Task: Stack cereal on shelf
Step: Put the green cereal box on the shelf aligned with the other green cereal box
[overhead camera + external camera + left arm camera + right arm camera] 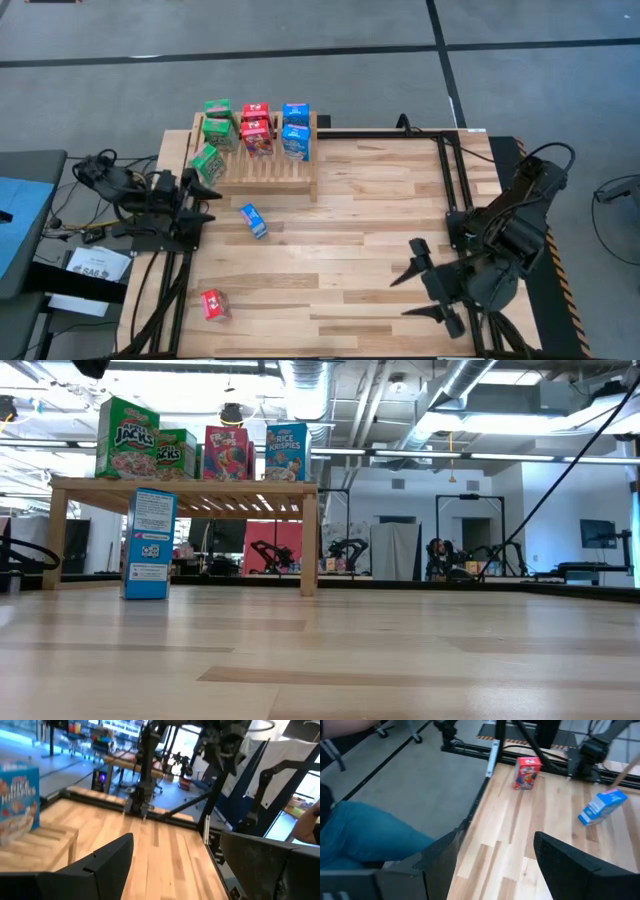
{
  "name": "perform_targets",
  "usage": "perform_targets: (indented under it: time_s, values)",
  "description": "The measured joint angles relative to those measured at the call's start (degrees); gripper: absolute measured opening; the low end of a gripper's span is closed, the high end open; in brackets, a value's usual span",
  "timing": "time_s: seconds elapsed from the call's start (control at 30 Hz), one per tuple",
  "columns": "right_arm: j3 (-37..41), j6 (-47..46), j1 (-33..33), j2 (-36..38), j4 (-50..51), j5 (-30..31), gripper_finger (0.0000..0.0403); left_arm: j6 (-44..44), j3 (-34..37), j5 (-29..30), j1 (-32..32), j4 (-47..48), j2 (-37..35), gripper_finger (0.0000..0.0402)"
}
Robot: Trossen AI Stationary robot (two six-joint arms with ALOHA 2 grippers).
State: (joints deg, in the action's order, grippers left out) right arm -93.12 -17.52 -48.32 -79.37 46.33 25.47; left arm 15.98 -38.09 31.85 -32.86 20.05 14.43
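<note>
I saw three green boxes [215, 135], three red boxes [256, 128], three blue boxes [295, 128] and one shelf [262, 170].

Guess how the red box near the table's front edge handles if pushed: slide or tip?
The red box is small cardboard, so probably light and stiff. It stands upright in the right wrist view, so a high push likely tips it; a low one probably slides it on the smooth plank table.

The plank tabletop [380, 250] carries the slatted wooden shelf [262, 168] near its far left corner. A blue cereal box [254, 221] stands on the boards just in front of the shelf, a red box [214, 305] sits near the front left edge, and a green box [208, 163] stands on the shelf's left end.
</note>
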Motion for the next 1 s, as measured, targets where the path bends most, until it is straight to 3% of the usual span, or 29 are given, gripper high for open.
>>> perform_targets:
  time_s: [0.47, 0.77, 1.0]
  values:
    - [0.00, 0.02, 7.16, 1.55, 3.47, 0.09, 0.0286, 15.46, 0.00, -0.74, 0.00, 11.71, -0.04, 0.0286]
    - [0.00, 0.02, 12.65, 1.55, 3.38, 0.07, 0.0286, 17.88, 0.00, -0.89, 0.02, 15.02, -0.04, 0.0286]
    - [0.00, 0.04, 17.24, 1.55, 3.36, 0.07, 0.0286, 17.95, 0.00, 3.11, 0.00, 16.83, -0.04, 0.0286]
